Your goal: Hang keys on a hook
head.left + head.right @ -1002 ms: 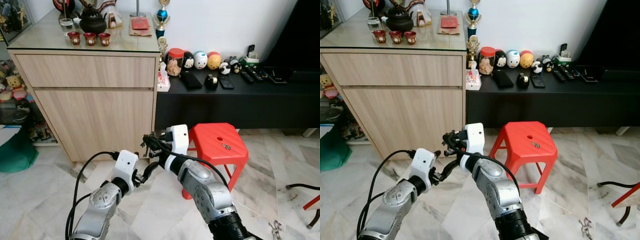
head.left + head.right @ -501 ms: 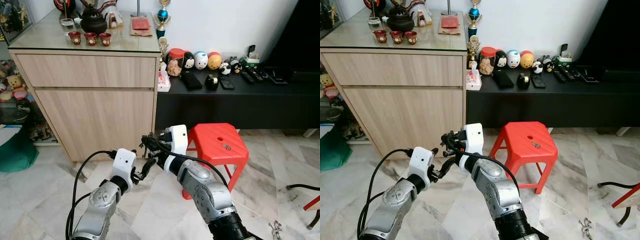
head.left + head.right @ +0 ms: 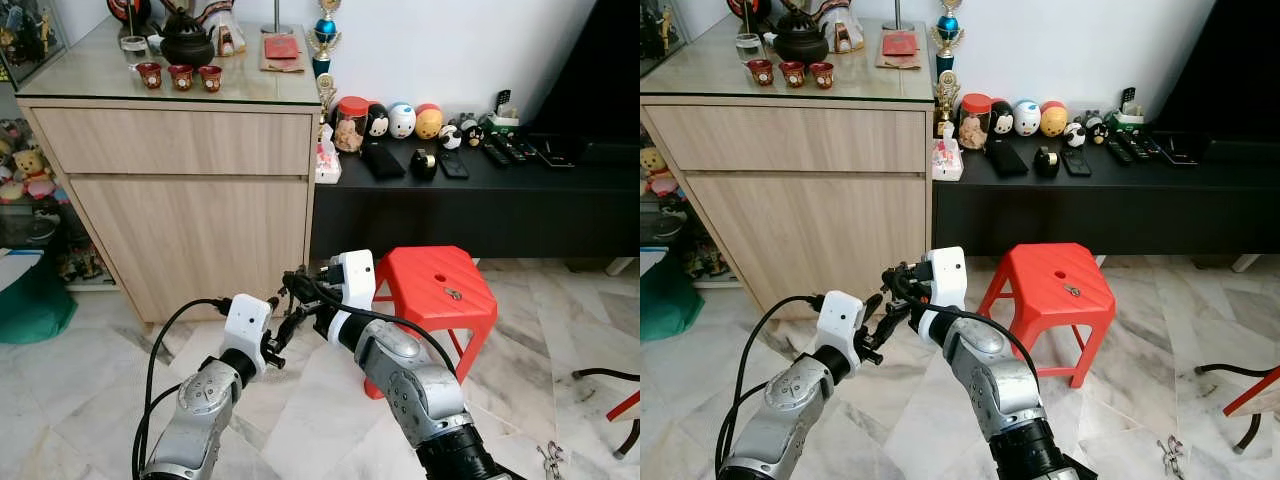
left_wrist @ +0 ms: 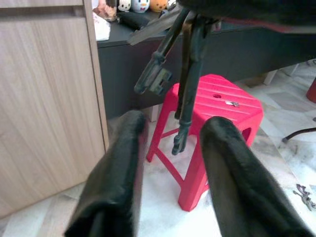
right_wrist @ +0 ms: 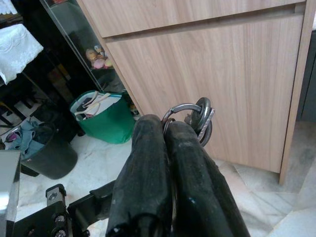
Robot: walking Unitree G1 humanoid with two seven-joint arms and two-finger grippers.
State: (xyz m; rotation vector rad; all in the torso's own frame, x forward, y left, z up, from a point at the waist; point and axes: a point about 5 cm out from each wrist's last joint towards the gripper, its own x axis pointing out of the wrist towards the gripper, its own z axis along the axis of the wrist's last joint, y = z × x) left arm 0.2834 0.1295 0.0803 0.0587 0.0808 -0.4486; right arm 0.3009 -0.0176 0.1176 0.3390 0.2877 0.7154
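Two silver robot arms reach forward over a pale marble floor [image 3: 80,400]. The right gripper [image 5: 165,129] has its two black fingers pressed together, clamping a metal ring [image 5: 185,112] that carries the keys [image 4: 170,74]. In the right wrist view the ring loops out just past the fingertips, with round metal pieces bunched on its far side. In the left wrist view dark, long-shafted keys hang down from above, dangling in the air.

The left gripper [image 4: 170,143] is just below and beside the right one, its two fingers [image 4: 118,168] spread apart with nothing between them. The tips of the hanging keys sit just beyond the gap between those fingers, apart from both.

In the head views the two grippers meet close together, the left gripper [image 3: 285,325] pointing up toward the right gripper [image 3: 298,285].

Just to the right of the right gripper stands a red stool [image 3: 440,290] with a small metal object [image 3: 453,294] lying on its seat. Ahead and to the left of both grippers is a light wood cabinet [image 3: 190,190], topped with a dark teapot [image 3: 186,42] and small red cups [image 3: 180,76]. Ahead to the right, a low black bench [image 3: 480,200] holds round figurines [image 3: 400,120] and remotes [image 3: 510,148]. A green bag [image 5: 101,116] sits on the floor to the left of the cabinet.
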